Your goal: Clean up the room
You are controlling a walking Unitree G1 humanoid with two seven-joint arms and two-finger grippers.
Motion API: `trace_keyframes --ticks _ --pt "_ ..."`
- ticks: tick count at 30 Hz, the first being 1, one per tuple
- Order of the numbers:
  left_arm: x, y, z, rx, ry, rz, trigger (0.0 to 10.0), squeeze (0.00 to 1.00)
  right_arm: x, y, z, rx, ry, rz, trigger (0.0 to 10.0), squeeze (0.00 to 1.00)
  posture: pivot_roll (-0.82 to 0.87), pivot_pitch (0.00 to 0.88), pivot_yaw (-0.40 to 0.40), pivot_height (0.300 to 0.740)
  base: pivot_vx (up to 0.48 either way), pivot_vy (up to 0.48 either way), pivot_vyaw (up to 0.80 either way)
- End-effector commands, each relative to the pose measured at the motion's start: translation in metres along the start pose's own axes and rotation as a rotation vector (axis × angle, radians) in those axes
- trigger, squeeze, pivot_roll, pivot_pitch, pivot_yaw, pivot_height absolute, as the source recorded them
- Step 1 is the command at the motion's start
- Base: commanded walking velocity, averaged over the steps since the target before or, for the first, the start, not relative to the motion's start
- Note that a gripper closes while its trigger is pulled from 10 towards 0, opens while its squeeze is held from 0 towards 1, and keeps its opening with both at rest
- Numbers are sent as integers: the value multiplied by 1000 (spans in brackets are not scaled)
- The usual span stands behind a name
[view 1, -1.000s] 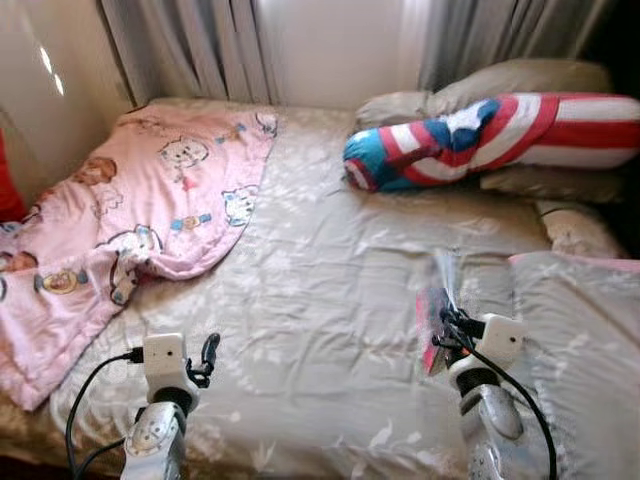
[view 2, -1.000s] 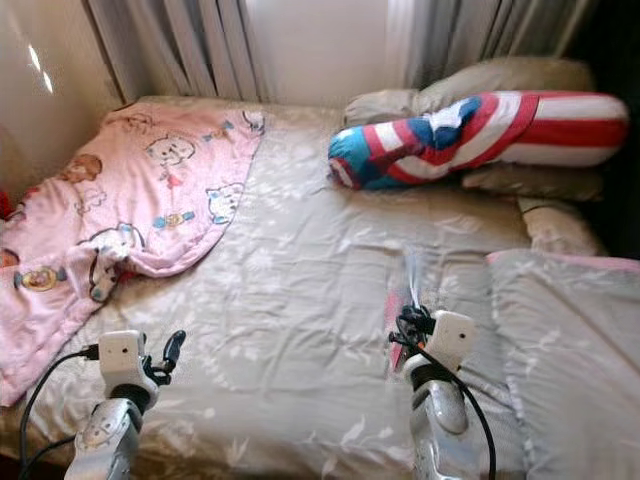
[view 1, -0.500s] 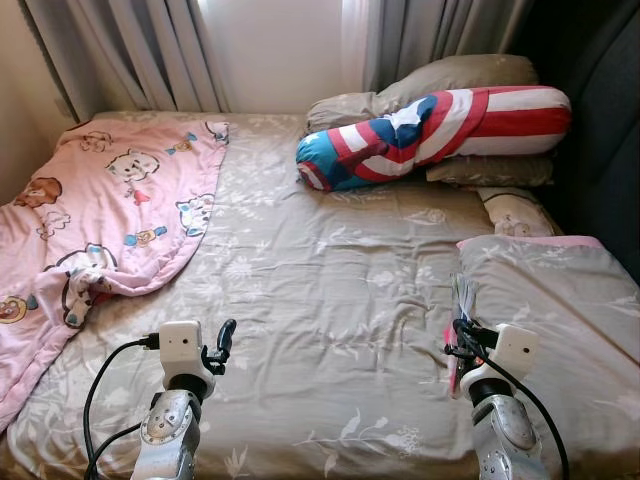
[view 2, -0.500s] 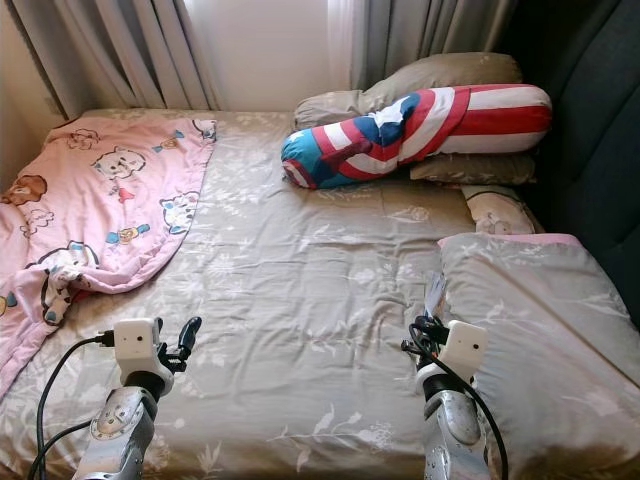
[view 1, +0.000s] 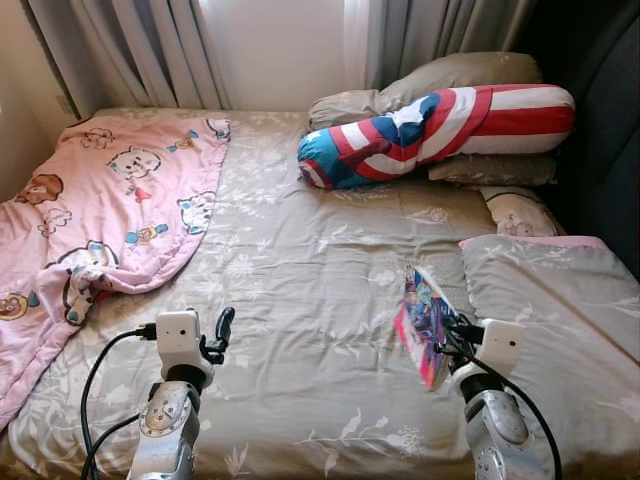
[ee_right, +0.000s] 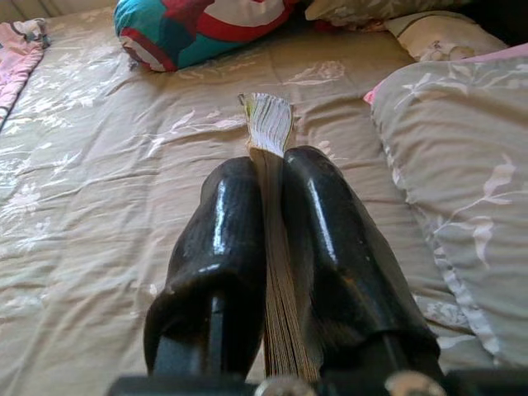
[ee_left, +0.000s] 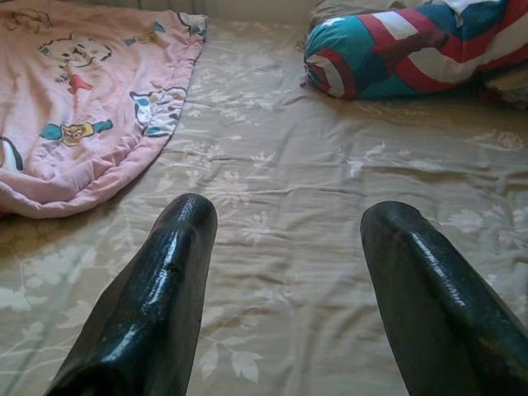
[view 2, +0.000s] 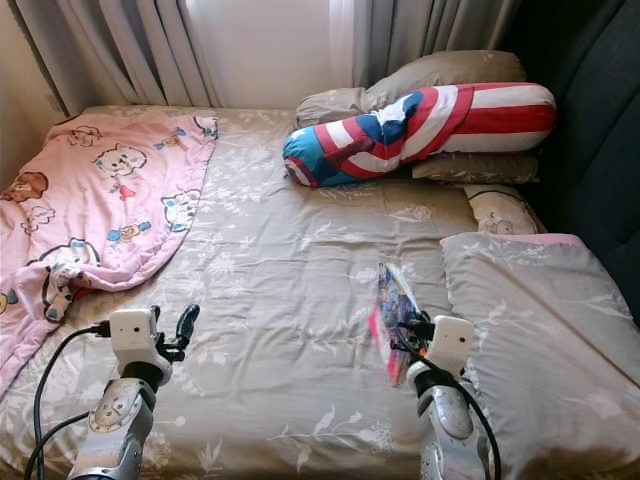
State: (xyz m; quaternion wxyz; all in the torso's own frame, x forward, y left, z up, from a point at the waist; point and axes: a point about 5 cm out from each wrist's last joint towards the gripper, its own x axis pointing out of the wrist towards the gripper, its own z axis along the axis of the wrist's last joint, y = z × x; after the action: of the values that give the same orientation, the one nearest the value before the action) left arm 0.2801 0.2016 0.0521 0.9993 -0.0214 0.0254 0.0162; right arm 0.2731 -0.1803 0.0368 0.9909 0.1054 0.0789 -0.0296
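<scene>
Right gripper (ee_right: pixel 268 177) is pinching a book (view 1: pixel 424 322), jaws pressed on its covers in the wrist view. Head views are showing its colourful cover; left gripper (ee_left: pixel 289 272) is hovering over the bed (view 1: pixel 310 260), jaws spread

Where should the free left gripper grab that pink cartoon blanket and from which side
Take the pink blanket at its bunched, folded-under edge nearest the left gripper, coming from the bare bedsheet side. That fold stands raised off the sheet, so the open fingers could probably straddle it.

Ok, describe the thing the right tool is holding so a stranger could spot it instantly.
Start at the bed with the beige floral cover. Near its right side, beside the grey pillow, the right tool pinches a thin book held on edge. Its bright pink-and-blue cover is the only glossy, colourful flat item there.
</scene>
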Motion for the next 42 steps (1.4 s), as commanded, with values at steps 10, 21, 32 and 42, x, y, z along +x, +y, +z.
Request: trace_keyframes --ticks 10,21,32,42 --pt "0 2 5 -6 -11 -2 10000 0 2 0 10 -20 -66 -3 10000 0 -36 40 -12 702 0 0 0" --pt "1 1 7 -17 -14 -4 10000 0 4 0 8 -41 -51 -17 10000 0 -30 50 -16 668 0 0 0" --pt "0 2 7 -18 -10 -2 10000 0 3 1 6 -38 -38 -9 10000 0 -28 64 -12 668 0 0 0" --pt "1 2 8 -18 -4 -11 10000 0 3 3 5 -20 -51 -5 10000 0 -24 69 -8 663 0 0 0"
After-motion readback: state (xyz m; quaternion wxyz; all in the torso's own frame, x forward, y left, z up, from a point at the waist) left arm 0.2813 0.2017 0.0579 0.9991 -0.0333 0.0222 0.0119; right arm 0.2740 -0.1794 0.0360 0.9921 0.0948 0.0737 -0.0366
